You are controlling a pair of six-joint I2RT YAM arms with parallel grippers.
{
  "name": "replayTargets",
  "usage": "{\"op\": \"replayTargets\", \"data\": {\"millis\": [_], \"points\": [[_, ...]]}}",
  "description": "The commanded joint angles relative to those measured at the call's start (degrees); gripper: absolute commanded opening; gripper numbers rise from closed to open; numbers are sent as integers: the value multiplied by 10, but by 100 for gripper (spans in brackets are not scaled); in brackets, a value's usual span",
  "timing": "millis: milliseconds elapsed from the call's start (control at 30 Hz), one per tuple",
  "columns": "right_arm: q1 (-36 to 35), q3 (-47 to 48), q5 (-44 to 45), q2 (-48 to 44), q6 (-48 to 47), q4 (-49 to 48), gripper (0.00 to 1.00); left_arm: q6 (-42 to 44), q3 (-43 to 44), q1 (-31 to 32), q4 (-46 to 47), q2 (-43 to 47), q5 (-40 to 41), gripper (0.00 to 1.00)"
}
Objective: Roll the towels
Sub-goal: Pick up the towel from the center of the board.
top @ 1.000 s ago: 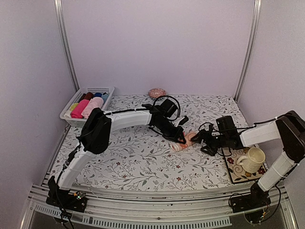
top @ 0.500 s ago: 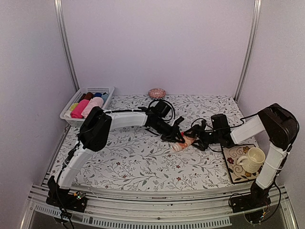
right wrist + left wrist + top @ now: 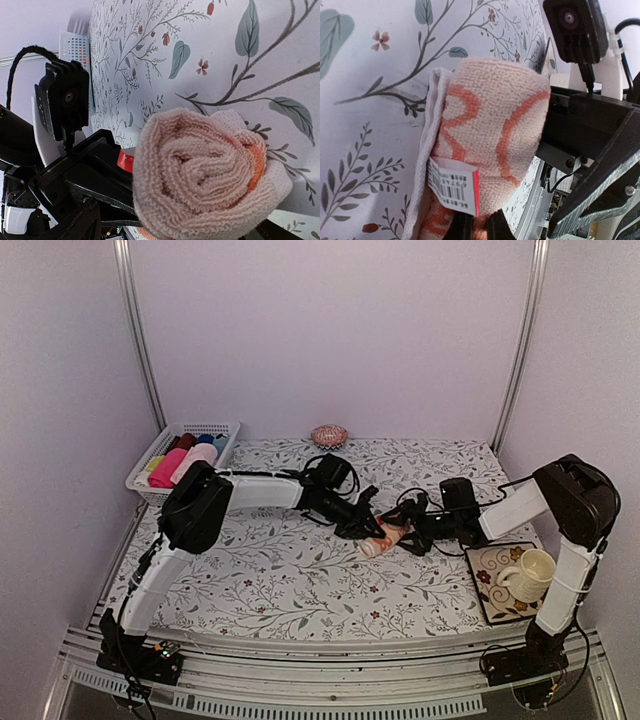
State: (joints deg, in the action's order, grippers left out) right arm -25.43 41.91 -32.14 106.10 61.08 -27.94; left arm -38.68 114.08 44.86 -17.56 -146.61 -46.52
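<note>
The peach-orange towel [image 3: 385, 538] lies rolled up on the floral table [image 3: 300, 580] at mid-right. My left gripper [image 3: 368, 527] holds its left end; in the left wrist view the fingers [image 3: 476, 227] pinch the roll [image 3: 490, 125] just below its barcode tag [image 3: 452, 187]. My right gripper [image 3: 410, 536] is closing around the right end; the right wrist view looks straight at the spiral end of the roll [image 3: 205, 185], between my jaws. A light pink roll [image 3: 196, 459] lies in the basket.
A white basket [image 3: 150, 492] with several small rolled cloths stands at the back left. A pink patterned round object [image 3: 329, 434] sits at the back wall. A cream mug [image 3: 530, 573] stands on a patterned mat [image 3: 492, 590] at the right.
My right gripper has moved left up to the towel's right end and its elbow has risen. My left gripper has turned slightly in place. The towel has stayed in place.
</note>
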Motion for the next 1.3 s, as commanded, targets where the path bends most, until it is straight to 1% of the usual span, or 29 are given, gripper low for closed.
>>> {"op": "replayTargets", "data": {"millis": [0, 67, 133, 200, 300, 367, 433, 533, 600, 667, 767, 800, 900, 1000, 1100, 1133, 1267], "points": [[-5, 6, -8, 53, 14, 50, 86, -38, -41, -1, -33, -23, 14, 0], [-5, 14, -6, 66, 11, 53, 83, -36, -43, 0, -33, -24, 12, 0], [-6, 24, -5, 78, 10, 56, 76, -33, -43, 0, -33, -22, 10, 0], [-6, 37, -6, 92, 8, 71, 71, -27, -42, 0, -36, -21, 11, 0], [-6, 54, -6, 110, -1, 92, 61, -14, -40, 0, -46, -17, 14, 0], [-5, 63, -7, 120, -8, 104, 50, -3, -38, 0, -52, -14, 17, 1], [-5, 69, -10, 128, -16, 105, 35, 7, -41, -1, -55, -8, 19, 3], [-4, 81, -15, 135, -29, 105, 15, 18, -56, -6, -55, 14, 22, 9], [-3, 90, -16, 131, -47, 101, 7, 30, -74, -11, -55, 38, 27, 16], [-2, 101, -20, 119, -74, 97, 5, 44, -104, -18, -53, 71, 36, 28], [0, 116, -24, 96, -112, 100, 4, 59, -154, -32, -42, 126, 48, 40], [1, 121, -26, 87, -133, 104, 4, 62, -172, -38, -36, 147, 50, 43], [3, 144, -39, 65, -191, 127, 4, 66, -223, -57, -8, 207, 53, 48], [5, 162, -67, 39, -239, 134, 4, 77, -237, -73, 3, 248, 55, 52], [4, 180, -82, 7, -272, 156, 4, 88, -225, -84, 3, 264, 52, 55], [4, 187, -88, -3, -287, 160, 4, 88, -217, -85, 5, 262, 45, 57], [5, 222, -125, -27, -332, 191, 4, 82, -177, -85, 33, 245, 15, 59]]}}
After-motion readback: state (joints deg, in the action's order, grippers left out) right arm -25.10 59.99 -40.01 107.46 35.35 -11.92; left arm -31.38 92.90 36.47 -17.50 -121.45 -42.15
